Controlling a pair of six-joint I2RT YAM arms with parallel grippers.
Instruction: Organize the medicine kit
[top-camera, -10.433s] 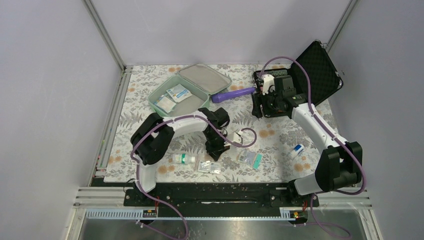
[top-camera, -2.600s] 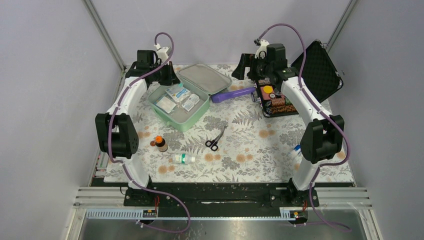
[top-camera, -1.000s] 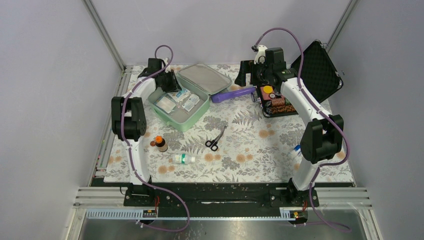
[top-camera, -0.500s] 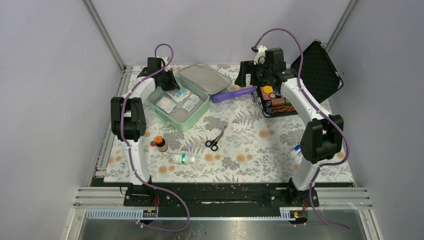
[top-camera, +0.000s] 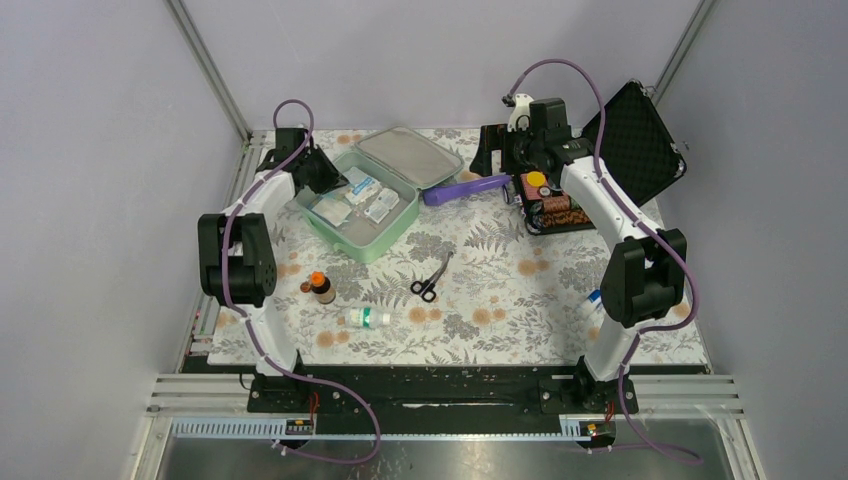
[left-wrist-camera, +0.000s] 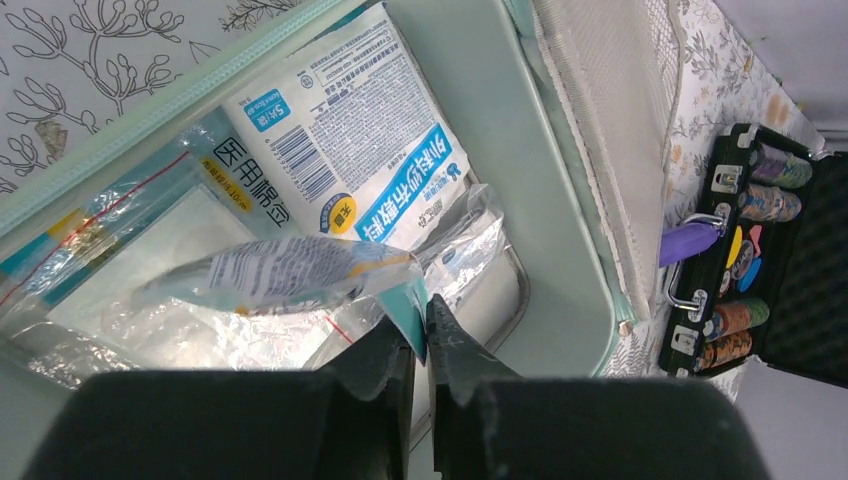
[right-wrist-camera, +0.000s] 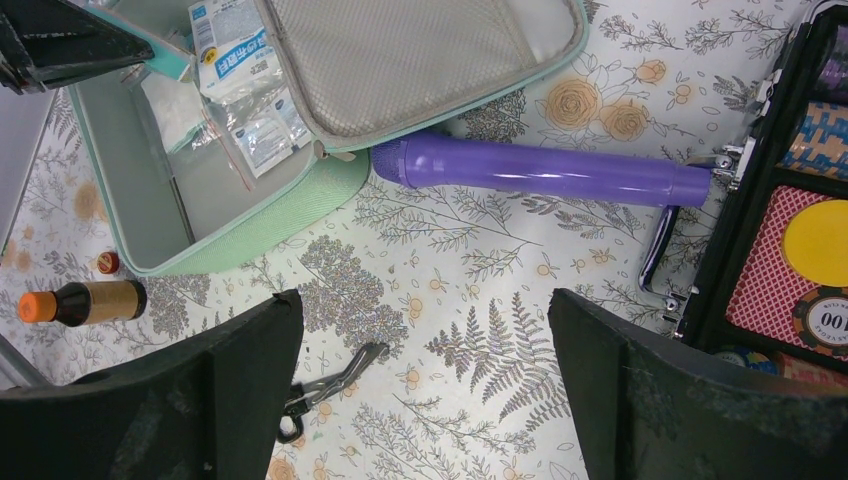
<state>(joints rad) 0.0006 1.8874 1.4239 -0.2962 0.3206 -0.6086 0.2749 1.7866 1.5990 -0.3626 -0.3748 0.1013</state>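
Note:
The mint-green medicine kit (top-camera: 366, 246) lies open at the back left, its grey-lined lid (top-camera: 408, 155) folded back. Several packets lie inside. My left gripper (top-camera: 322, 172) hangs over the kit's left rim and is shut on the teal edge of a clear printed packet (left-wrist-camera: 290, 275), which is held above the other packets. In the left wrist view the jaws (left-wrist-camera: 420, 330) pinch that edge above the kit's grey floor (left-wrist-camera: 560, 290). My right gripper (top-camera: 490, 150) is open and empty, high above the mat (right-wrist-camera: 425, 380), beside the kit (right-wrist-camera: 270, 225).
A purple tube (top-camera: 465, 187) lies between the kit and the open black case of colourful pieces (top-camera: 560, 210). Scissors (top-camera: 430, 280), a brown bottle with an orange cap (top-camera: 320, 287) and a small white bottle (top-camera: 367, 318) lie on the floral mat. A blue-white item (top-camera: 596, 300) lies at the right.
My left arm has swung far to the back left, so its gripper now sits over the kit's left rim. The right arm has also moved, and its gripper is higher and open wider.

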